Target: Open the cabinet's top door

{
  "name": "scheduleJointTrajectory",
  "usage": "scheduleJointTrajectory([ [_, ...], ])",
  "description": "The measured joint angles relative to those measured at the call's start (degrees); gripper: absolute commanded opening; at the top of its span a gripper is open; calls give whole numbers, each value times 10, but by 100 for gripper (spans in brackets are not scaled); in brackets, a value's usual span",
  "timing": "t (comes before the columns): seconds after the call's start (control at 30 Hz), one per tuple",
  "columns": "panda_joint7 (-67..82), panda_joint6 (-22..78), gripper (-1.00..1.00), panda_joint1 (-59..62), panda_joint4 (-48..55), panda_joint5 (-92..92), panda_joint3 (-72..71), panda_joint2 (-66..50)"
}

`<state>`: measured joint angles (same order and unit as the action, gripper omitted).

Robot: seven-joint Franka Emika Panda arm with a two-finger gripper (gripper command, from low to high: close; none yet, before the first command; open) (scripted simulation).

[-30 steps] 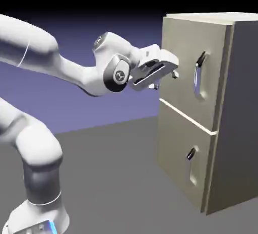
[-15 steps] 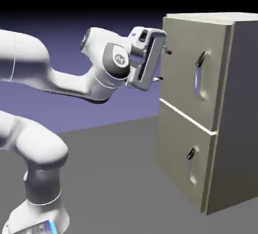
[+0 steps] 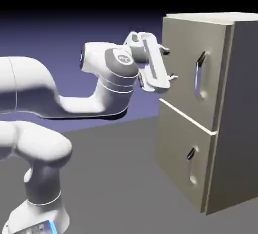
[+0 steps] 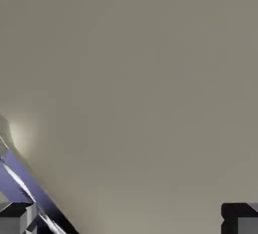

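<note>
Arm (image 3: 55, 97): white, entering from the exterior view's left, elbow bent low, forearm reaching right at the cabinet's upper level.

Gripper (image 3: 170, 64): fingers spread wide apart, nothing between them; one tip sits higher, one lower, both pointing at the cabinet's front near its left edge. They stand just beside the panel; contact cannot be told. In the hand view the two grey fingertips (image 4: 17, 218) sit at opposite bottom corners, with beige panel filling the frame between.

Cabinet (image 3: 242, 102): tall, beige front, grey side wall, at the exterior view's right, standing on the grey floor (image 3: 116, 177).

Top door (image 3: 181, 71): upper panel, lying flush with the cabinet front, closed. A pale seam divides it from the lower panel (image 3: 176, 157).

Handle (image 3: 200, 74): long, vertical, silver with black tip, right of the door's middle, well apart from the gripper. Bare panel lies between fingers and handle, nothing blocking it.

Lower handle (image 3: 191, 165): short, vertical, on the lower panel.

Open room: wide floor and backdrop left of the cabinet, below the forearm.
</note>
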<state>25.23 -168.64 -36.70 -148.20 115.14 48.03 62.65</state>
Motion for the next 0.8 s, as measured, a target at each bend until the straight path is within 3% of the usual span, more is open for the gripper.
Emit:
scheduleJointTrajectory([
  [0.43, 187, 15, 0, -100, 35, 319, 133, 83],
  [0.6, 182, 44, 0, -183, 87, 340, 165, 67],
  [0.63, 180, 51, -100, -203, 99, 345, 173, 63],
  [0.8, 168, 108, -100, -144, 37, 325, 128, 69],
])
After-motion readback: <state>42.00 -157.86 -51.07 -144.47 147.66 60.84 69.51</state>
